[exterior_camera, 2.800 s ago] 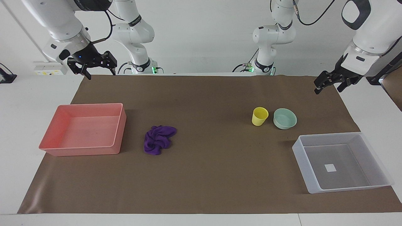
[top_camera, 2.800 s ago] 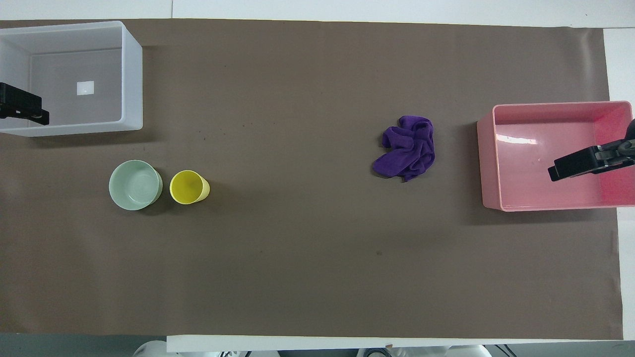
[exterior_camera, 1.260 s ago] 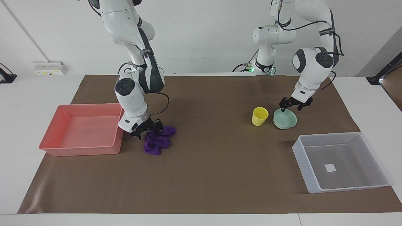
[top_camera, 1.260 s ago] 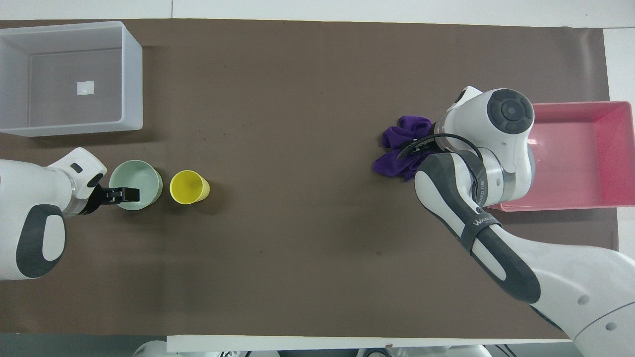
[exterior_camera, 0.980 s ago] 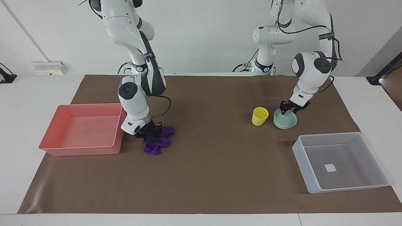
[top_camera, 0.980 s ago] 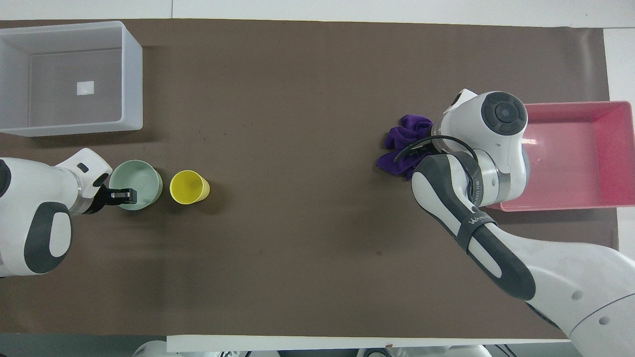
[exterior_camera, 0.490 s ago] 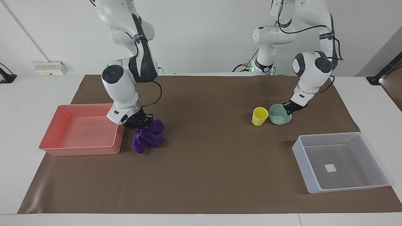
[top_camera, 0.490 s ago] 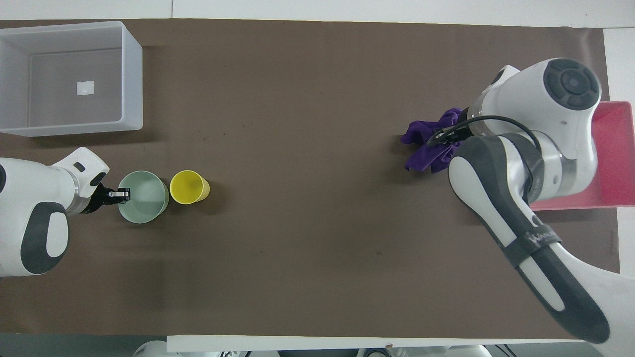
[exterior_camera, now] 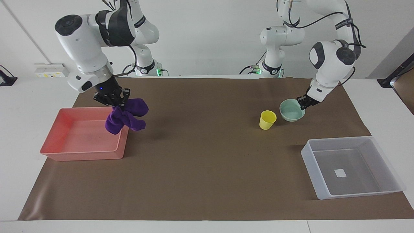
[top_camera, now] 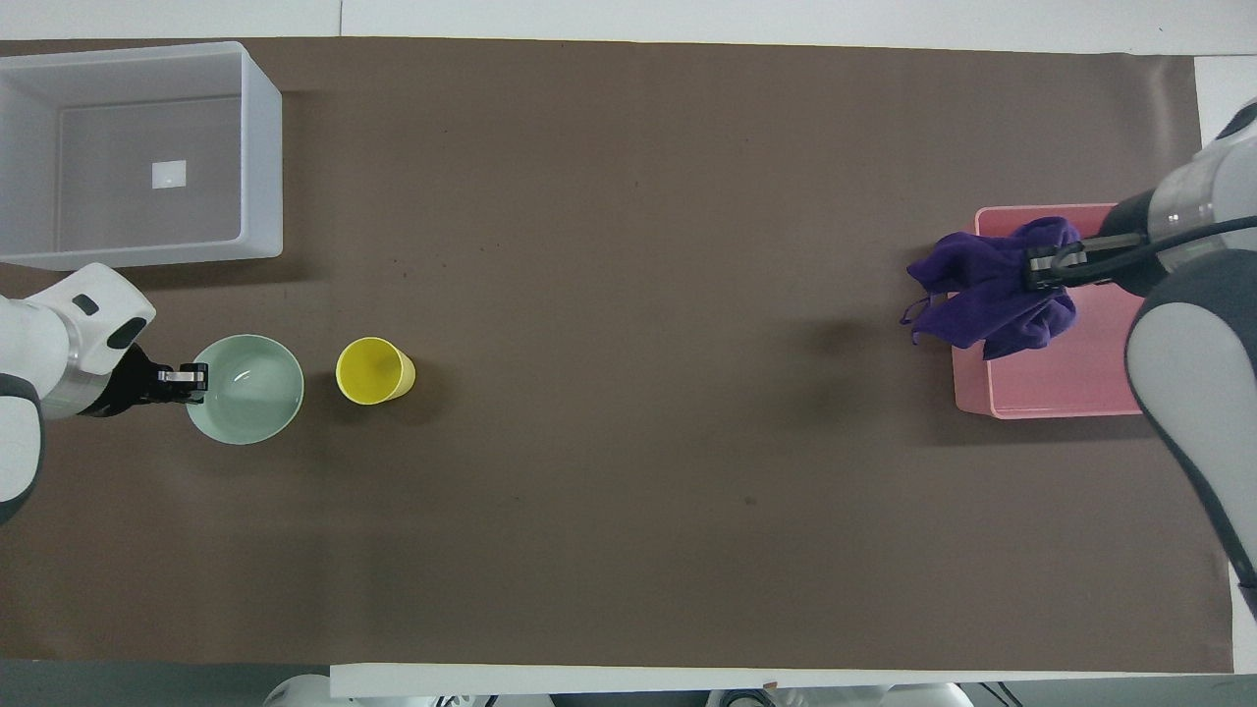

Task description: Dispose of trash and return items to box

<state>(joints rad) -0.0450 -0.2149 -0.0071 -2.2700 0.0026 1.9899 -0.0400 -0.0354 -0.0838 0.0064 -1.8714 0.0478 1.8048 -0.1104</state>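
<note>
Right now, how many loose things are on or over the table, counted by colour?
Purple: 1, the bunchy soft cloth rag, hanging from the right hand over the pink tray's rim.
Yellow: 1, the small plastic cup.
Mint green: 1, the round bowl, lifted by the left hand.
Pink: 1, the rectangular plastic tray.
Greyish white: 1, the translucent rectangular bin.
Total: 5.

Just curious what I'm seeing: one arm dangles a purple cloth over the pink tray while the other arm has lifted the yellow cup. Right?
Not quite. The facing view shows the left pincer gripping the rim of the pale mint-green round bowl, not the small yellow plastic cup, which stands untouched. The right pincer does dangle the purple cloth rag over the pink rectangular plastic tray's edge.
</note>
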